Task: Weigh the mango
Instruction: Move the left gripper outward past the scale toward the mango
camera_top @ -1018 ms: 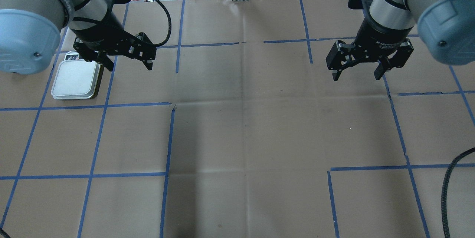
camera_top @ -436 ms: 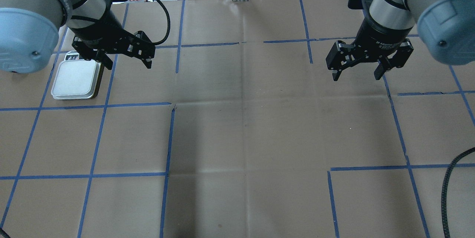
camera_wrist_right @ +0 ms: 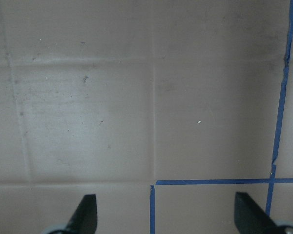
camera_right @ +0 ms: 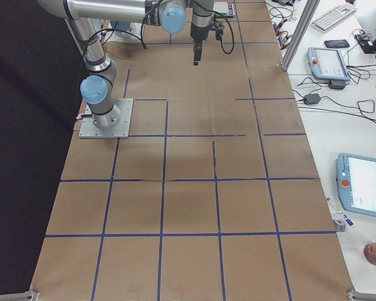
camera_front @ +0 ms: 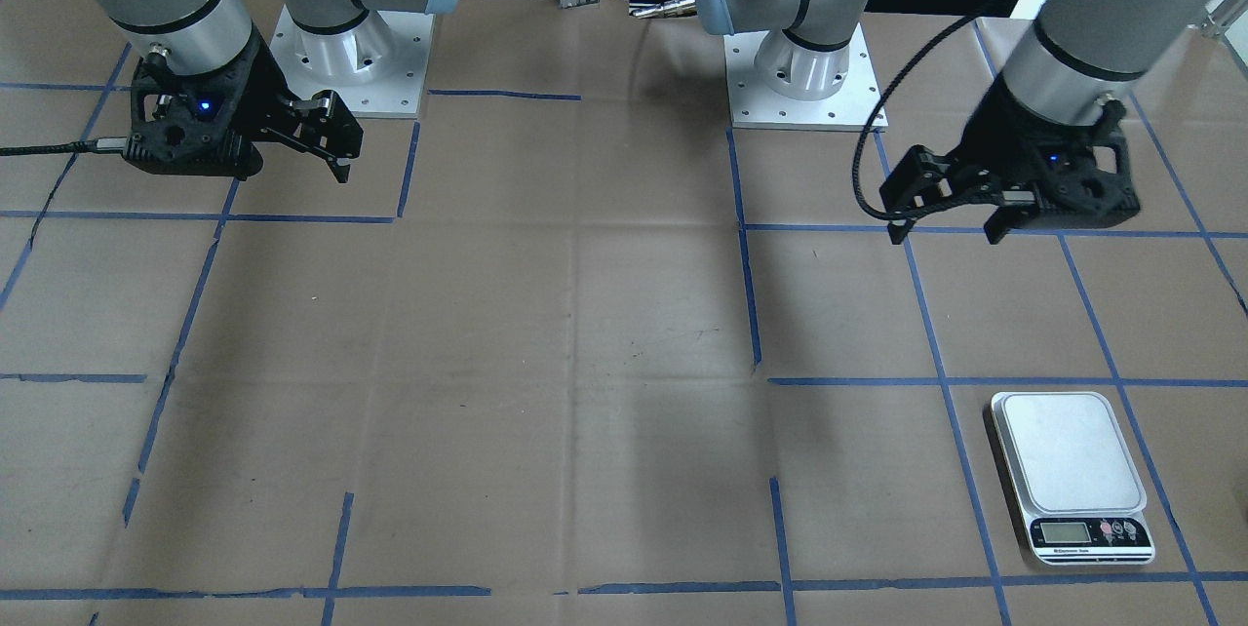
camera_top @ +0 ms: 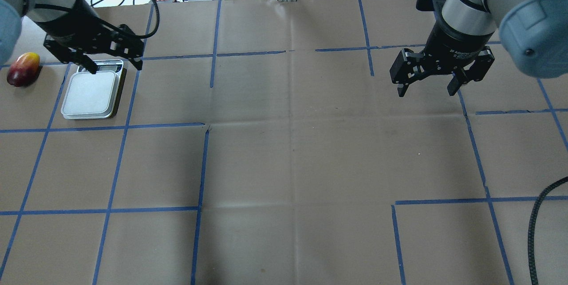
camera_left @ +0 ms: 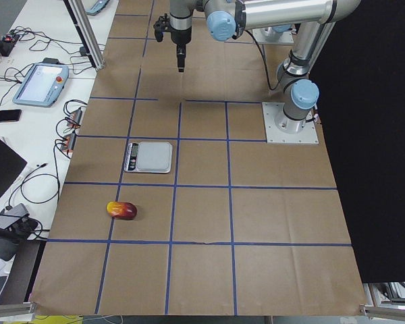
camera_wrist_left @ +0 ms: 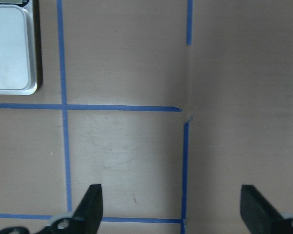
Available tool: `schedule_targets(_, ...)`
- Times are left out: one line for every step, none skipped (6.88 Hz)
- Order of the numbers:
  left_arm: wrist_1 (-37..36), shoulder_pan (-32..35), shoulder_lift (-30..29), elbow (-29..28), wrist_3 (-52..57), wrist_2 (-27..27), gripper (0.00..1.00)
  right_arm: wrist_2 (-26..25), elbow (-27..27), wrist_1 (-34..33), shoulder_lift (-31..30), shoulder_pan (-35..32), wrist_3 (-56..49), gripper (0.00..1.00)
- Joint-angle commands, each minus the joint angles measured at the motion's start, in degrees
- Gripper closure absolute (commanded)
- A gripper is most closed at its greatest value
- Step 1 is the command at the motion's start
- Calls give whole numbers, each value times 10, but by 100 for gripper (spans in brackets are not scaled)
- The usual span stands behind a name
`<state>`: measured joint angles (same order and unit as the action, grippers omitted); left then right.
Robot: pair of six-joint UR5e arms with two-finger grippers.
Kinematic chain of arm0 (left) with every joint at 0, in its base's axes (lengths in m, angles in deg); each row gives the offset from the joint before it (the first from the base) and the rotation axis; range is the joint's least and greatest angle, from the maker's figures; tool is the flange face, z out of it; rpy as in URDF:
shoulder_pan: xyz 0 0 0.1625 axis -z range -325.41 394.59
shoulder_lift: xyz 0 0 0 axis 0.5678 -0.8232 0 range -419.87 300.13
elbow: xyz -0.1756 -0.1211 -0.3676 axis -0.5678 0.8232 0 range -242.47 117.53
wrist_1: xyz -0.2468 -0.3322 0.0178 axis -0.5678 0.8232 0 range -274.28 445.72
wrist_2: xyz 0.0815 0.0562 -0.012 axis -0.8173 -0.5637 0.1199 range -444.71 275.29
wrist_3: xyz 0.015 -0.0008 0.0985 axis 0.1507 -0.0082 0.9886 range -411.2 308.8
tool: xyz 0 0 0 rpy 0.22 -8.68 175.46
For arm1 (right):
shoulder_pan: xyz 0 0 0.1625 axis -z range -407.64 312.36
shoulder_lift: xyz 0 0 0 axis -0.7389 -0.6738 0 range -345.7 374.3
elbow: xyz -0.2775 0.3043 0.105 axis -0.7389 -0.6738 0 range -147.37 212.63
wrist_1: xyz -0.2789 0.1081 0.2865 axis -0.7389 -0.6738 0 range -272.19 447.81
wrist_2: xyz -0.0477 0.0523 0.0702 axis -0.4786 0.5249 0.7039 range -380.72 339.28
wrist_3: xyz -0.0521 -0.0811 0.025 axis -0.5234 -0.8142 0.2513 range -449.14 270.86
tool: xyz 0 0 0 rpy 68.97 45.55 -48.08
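Near the scale (camera_top: 91, 94) lies the mango (camera_top: 20, 69) — yellow end away from robot (camera_left: 291, 121).

Mango (camera_top: 20, 69): oval, dark red fading to yellow; lying untouched on table (camera_top: 288, 165).

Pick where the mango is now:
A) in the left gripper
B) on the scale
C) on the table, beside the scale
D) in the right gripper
C: the mango lies on the table, apart from the scale, whose plate is bare. The left gripper and right gripper are open and hold nothing.
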<state>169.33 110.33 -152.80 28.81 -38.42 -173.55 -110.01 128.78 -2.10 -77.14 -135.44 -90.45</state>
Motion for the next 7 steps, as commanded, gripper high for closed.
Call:
schedule_targets(-53, -142, -64, -24, 161, 2, 1, 0, 0, 0, 0, 0, 0, 0)
schedule_targets(-78, -190, -129, -69, 224, 2, 1, 0, 0, 0, -1, 0, 0, 0)
schedule_targets(-82, -218, -206, -149, 287, 2, 1, 0, 0, 0, 0, 0, 0, 0)
schedule_targets(-82, -240, -297, -247, 322, 1, 1, 0, 0, 0, -1, 0, 0, 0)
schedule_targets(-81, -256, -390, -355, 340, 2, 1, 0, 0, 0, 0, 0, 0, 0)
schedule_targets(-71, -265, -455, -446, 346, 0, 1, 0, 0, 0, 0, 0, 0, 0)
schedule_targets(-50, -269, -503, -505, 347, 26, 1, 0, 0, 0, 0, 0, 0, 0)
